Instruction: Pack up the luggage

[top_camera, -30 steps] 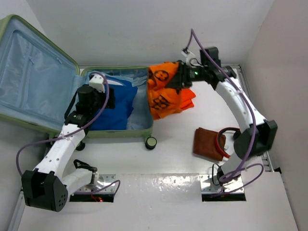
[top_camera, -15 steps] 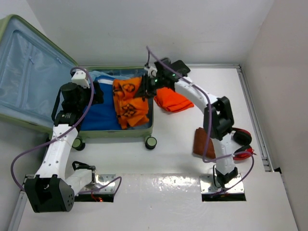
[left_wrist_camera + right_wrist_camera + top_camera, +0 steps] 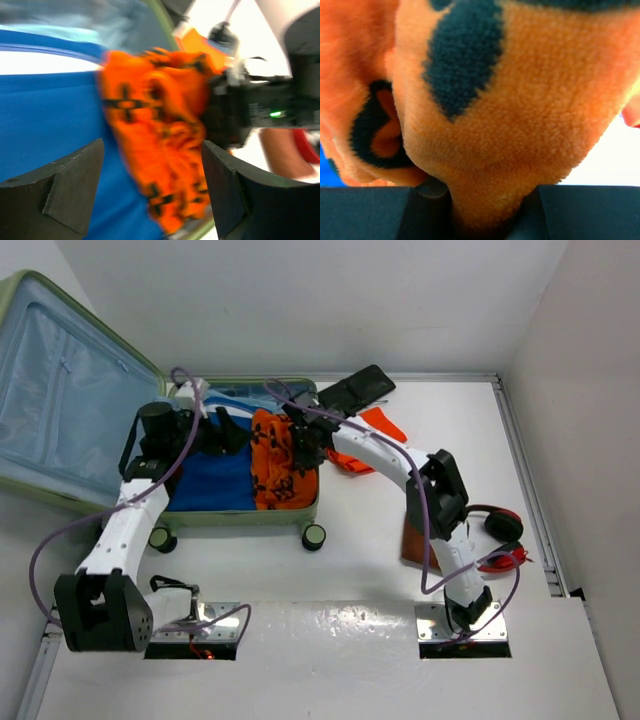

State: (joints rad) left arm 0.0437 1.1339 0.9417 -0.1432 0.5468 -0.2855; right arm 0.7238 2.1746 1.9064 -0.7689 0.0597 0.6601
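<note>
The luggage [image 3: 238, 514] lies open at the left, pale green, with its blue-lined lid [image 3: 60, 380] raised. A blue cloth [image 3: 210, 480] fills its base. An orange fleece cloth with black marks [image 3: 272, 475] hangs into the base beside the blue one. My right gripper [image 3: 300, 443] is shut on the cloth's top; in the right wrist view the fleece [image 3: 510, 100] is pinched between the fingers of the gripper [image 3: 480, 212]. My left gripper [image 3: 228, 430] hovers over the blue cloth, open. In its wrist view the orange cloth [image 3: 165, 145] lies between and beyond the spread fingers [image 3: 75, 185].
A second orange item [image 3: 375, 430] lies on the table just right of the luggage. A brown pouch [image 3: 415, 538] and red headphones [image 3: 503, 540] sit by the right arm's base. A black caster wheel [image 3: 314, 536] sticks out at the luggage's front.
My right arm swung left, carrying the orange cloth from over the table into the luggage. My left gripper moved right towards the cloth and narrowed a little.
</note>
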